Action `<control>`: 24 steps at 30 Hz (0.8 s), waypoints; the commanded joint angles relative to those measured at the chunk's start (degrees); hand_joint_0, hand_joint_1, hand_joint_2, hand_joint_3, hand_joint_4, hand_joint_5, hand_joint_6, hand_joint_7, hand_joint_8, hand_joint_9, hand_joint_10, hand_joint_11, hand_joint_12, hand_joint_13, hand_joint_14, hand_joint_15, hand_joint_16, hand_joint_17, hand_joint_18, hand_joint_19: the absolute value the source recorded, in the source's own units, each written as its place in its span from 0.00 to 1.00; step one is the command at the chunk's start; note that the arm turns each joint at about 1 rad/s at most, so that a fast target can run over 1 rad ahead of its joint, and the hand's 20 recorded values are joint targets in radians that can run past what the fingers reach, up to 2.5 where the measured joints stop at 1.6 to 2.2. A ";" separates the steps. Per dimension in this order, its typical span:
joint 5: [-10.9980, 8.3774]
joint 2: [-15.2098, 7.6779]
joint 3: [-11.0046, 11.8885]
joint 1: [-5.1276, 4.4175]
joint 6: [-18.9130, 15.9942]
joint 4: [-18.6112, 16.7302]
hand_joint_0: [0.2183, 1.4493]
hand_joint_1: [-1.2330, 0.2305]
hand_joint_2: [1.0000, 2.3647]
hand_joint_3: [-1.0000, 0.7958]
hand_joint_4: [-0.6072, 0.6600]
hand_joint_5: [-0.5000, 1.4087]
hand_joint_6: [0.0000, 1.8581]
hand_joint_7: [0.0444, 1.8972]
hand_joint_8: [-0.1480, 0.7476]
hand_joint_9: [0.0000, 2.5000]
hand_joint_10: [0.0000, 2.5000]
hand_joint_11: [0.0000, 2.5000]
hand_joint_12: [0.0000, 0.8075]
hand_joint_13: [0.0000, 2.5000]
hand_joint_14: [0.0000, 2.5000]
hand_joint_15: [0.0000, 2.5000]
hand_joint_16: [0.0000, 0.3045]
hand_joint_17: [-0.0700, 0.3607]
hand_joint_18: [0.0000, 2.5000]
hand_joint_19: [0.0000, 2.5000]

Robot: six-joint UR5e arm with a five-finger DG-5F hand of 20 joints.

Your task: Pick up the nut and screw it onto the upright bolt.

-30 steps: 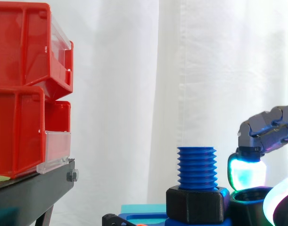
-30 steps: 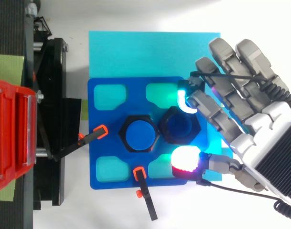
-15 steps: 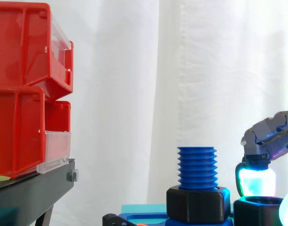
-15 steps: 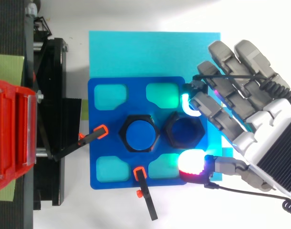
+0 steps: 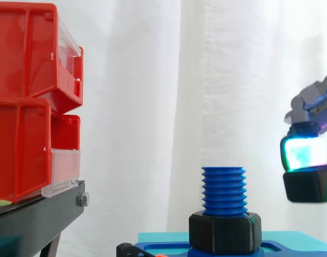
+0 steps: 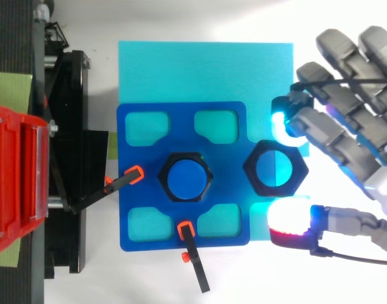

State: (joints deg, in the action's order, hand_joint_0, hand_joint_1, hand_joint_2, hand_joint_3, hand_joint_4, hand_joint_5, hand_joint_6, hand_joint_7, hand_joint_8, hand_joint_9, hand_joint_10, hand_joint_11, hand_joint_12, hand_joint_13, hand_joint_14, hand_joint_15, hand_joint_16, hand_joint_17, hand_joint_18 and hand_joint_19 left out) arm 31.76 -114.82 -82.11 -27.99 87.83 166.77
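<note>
A black hex nut (image 6: 275, 168) hangs in the air, pinched between a cyan-glowing fingertip (image 6: 283, 123) and a red-glowing thumb pad (image 6: 289, 219) of my hand (image 6: 351, 133). In the side view the nut (image 5: 309, 183) is at the right edge, level with the bolt's threads and off to its right. The blue threaded bolt (image 5: 223, 190) stands upright in a black hex base (image 5: 223, 232) on the blue fixture plate (image 6: 136, 209). From above the bolt (image 6: 184, 177) sits left of the held nut.
Red bins (image 5: 29, 101) on a black stand (image 5: 35, 217) fill the left side. Two black clamps with orange tips (image 6: 126, 177) (image 6: 190, 250) hold the fixture plate. A cyan mat (image 6: 199, 69) lies under it, with open room on the right.
The hand has lifted the nut out of the fixture plate and carried it up and to the right, away from the bolt. The bolt and plate have stayed put.
</note>
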 commanded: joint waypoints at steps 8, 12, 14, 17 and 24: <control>8.05 0.91 9.51 3.11 1.64 5.23 0.28 0.43 0.00 0.30 0.70 0.18 0.27 0.63 0.48 0.20 0.00 0.04 0.41 0.15 0.00 0.00 0.12 0.35 0.02 0.00; 12.10 0.29 9.60 4.08 6.83 -1.18 0.28 0.43 0.00 0.30 0.70 0.18 0.27 0.63 0.48 0.20 0.00 0.04 0.41 0.15 0.00 0.00 0.12 0.35 0.03 0.00; 12.98 -0.94 9.60 4.43 7.36 -4.79 0.28 0.43 0.00 0.30 0.69 0.18 0.27 0.63 0.48 0.20 0.00 0.04 0.42 0.15 0.00 0.00 0.12 0.35 0.03 0.00; 13.77 -2.96 10.13 4.61 7.18 -6.55 0.28 0.43 0.00 0.30 0.69 0.18 0.27 0.63 0.48 0.20 0.00 0.04 0.41 0.15 0.00 0.00 0.12 0.35 0.03 0.00; 16.76 -5.68 11.53 4.87 5.69 -6.90 0.28 0.43 0.00 0.30 0.69 0.18 0.27 0.63 0.48 0.20 0.00 0.04 0.41 0.15 0.00 0.00 0.12 0.35 0.03 0.00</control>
State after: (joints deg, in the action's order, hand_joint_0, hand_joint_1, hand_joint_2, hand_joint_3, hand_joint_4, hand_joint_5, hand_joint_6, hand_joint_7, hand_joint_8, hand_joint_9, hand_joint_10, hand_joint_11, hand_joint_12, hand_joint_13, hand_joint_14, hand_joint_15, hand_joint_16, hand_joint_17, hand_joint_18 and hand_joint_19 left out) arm 47.18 -119.76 -70.87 -23.18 93.72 160.29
